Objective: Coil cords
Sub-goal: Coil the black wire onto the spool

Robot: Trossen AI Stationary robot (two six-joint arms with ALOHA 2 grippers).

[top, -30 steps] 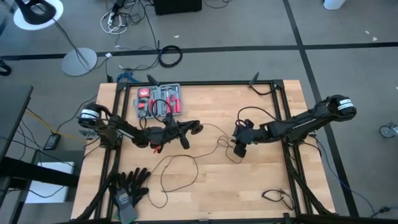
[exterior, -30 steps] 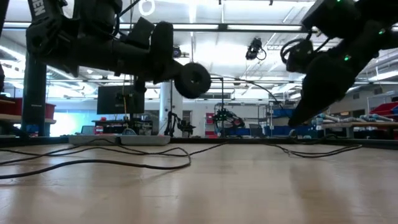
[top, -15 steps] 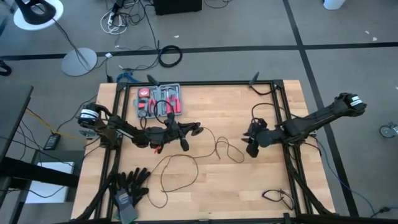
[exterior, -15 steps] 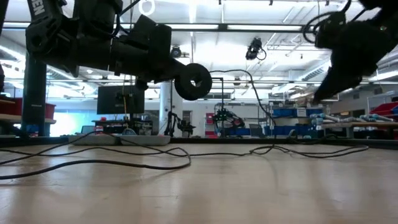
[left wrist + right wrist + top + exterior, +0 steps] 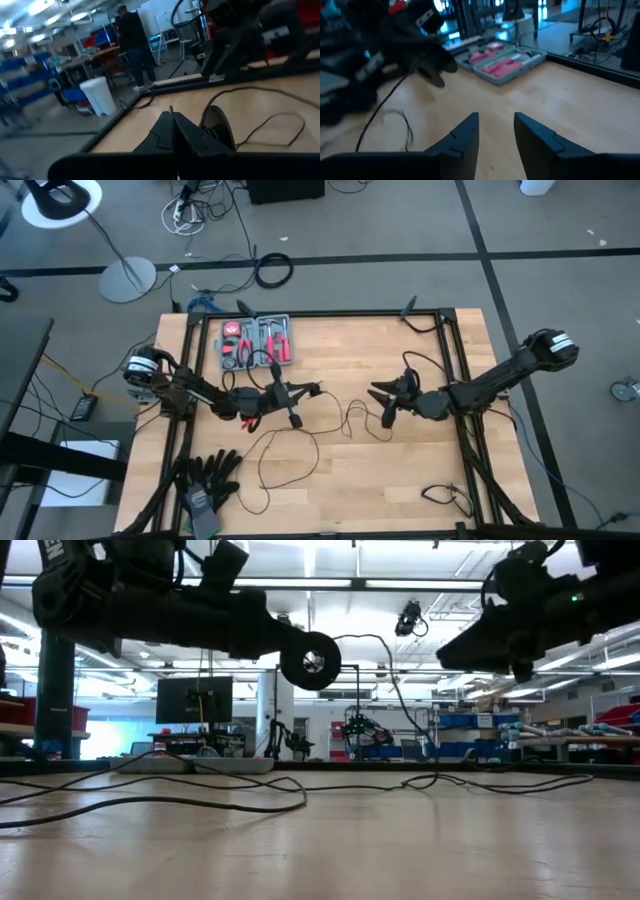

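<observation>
The cord is a thin black wire ending in a round black disc. My left gripper is shut at that disc end, above the table's middle and pointing level toward the right edge. From the disc the wire bows up and drops to the wood. It then lies in loose loops toward the near edge and in a small loop at mid-table. My right gripper hovers open a short way right of the disc, pointing level toward the left edge, with nothing between its fingers. My left gripper is shut on the cord right at its disc end. The fingers come level from the table's left and hide the pinched spot itself. The disc sits against the outer side of one finger, lifted clear of the table, and the wire trails slack from it.
A red and grey tool case lies open at the far left of the table. Black gloves lie at the near left corner, and a pair of glasses at the near right. Black frame rails edge the table.
My right gripper has risen and tipped from pointing down at the table to nearly level, facing left toward the disc. My left gripper has rolled about its own line, turning the disc with it. The wire span that ran toward the right gripper now bows up and drops to the table.
</observation>
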